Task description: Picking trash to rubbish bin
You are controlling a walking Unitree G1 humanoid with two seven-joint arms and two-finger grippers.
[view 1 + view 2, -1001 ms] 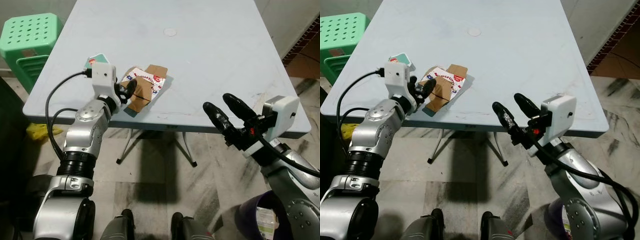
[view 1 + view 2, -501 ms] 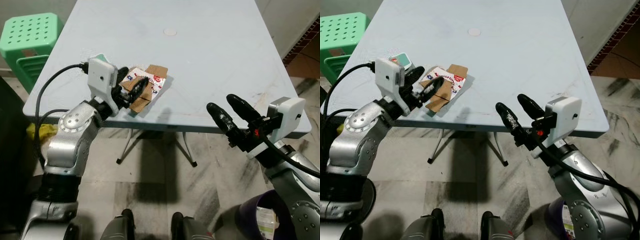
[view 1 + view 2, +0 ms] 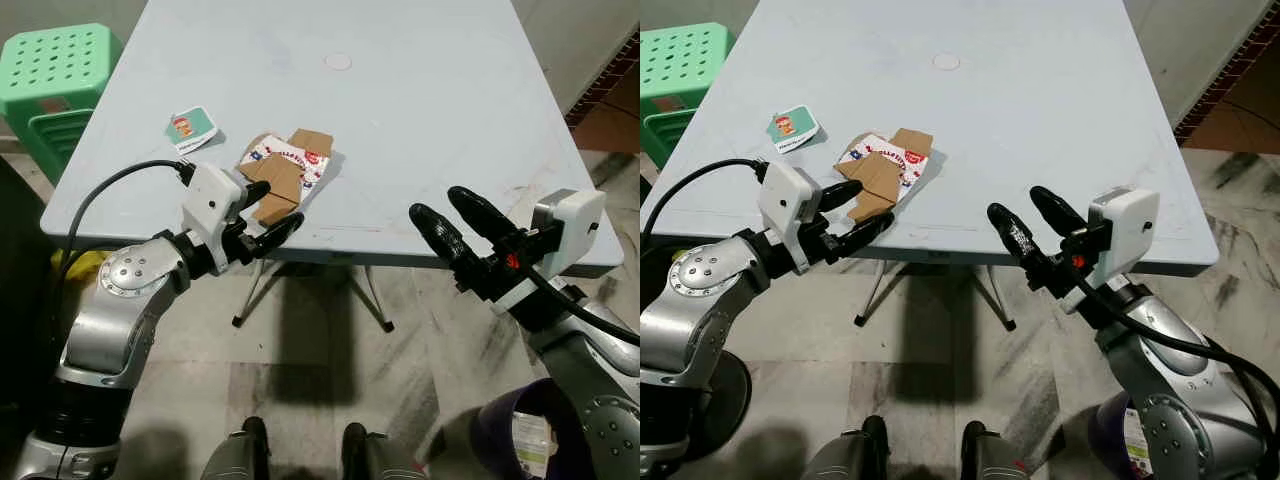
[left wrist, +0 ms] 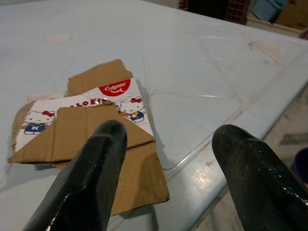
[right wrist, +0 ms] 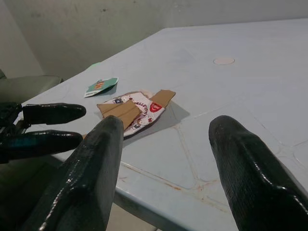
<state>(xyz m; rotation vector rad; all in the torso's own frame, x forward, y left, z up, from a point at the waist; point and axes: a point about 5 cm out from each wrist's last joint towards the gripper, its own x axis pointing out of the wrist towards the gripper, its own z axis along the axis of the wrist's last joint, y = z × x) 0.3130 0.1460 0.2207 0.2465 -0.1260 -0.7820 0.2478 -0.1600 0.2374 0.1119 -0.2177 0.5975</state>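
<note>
Flattened brown cardboard toothpaste carton with white printed panel [image 3: 284, 173] lies on the pale blue plastic desk [image 3: 420, 110], near its front edge, toward the robot's left. Small teal card [image 3: 191, 126] lies on the desk just beyond the carton, apart from it.

Left tool [image 3: 265, 211]: fingers spread wide, empty, at the desk's front edge just short of the carton; contact with it cannot be told.

Right tool [image 3: 454, 220]: fingers spread wide, empty, held off the front edge, well apart from the carton.

Dark purple rubbish bin [image 3: 525, 432] on the floor below the right arm. Green perforated plastic stool [image 3: 55, 75] beside the desk's left end.
</note>
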